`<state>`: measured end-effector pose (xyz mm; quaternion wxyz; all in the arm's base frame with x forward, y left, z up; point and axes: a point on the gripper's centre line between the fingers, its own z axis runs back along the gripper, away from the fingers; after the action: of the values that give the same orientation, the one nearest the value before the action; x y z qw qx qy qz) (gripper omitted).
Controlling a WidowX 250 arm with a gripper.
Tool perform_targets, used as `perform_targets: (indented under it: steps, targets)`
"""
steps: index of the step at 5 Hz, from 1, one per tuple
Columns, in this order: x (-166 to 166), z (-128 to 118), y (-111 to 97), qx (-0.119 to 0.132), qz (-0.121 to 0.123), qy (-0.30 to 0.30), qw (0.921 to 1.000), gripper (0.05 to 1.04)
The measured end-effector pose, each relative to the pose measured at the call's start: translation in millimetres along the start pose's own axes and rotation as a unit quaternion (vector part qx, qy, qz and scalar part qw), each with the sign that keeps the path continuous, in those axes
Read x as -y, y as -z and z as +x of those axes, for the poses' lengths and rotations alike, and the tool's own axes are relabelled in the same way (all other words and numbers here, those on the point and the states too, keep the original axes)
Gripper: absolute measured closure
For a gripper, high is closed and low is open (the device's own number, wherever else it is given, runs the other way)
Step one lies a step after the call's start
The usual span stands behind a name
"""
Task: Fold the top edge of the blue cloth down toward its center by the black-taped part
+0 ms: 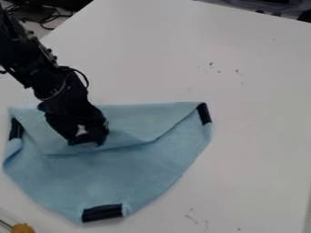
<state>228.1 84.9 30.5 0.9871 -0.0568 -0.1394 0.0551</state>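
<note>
One black band (pixel 16 129) left of your gripper (pixel 89 139), likely marking corner; orange item (pixel 23 228) lower left. Under your gripper: light-blue cloth (pixel 97 175), upper flap folded down, loose edge probably offering purchase; grasp or release, can't tell. Second band (pixel 102 212) below, third band (pixel 204 113) right.

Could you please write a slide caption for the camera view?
Black tool over a partly folded blue cloth with dark patches on a white table.

Light-blue cloth (pixel 115 175), black corner patches (pixel 102 212)
</note>
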Motion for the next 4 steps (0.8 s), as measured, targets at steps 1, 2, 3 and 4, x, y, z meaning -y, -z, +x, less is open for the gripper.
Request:
perform_targets:
  steps: [1, 2, 3, 4]
  targets:
    - [4.4, -10.2, -14.0, -0.010, 0.018, -0.005, 0.9998, 0.079]
    - [10.4, -14.1, -25.3, -0.022, 0.041, 0.003, 0.9989, 0.083]
    - [10.5, -6.0, -28.6, -0.040, 0.051, 0.035, 0.9973, 0.083]
    - [15.3, 3.6, -33.4, -0.045, 0.067, 0.053, 0.9953, 0.083]
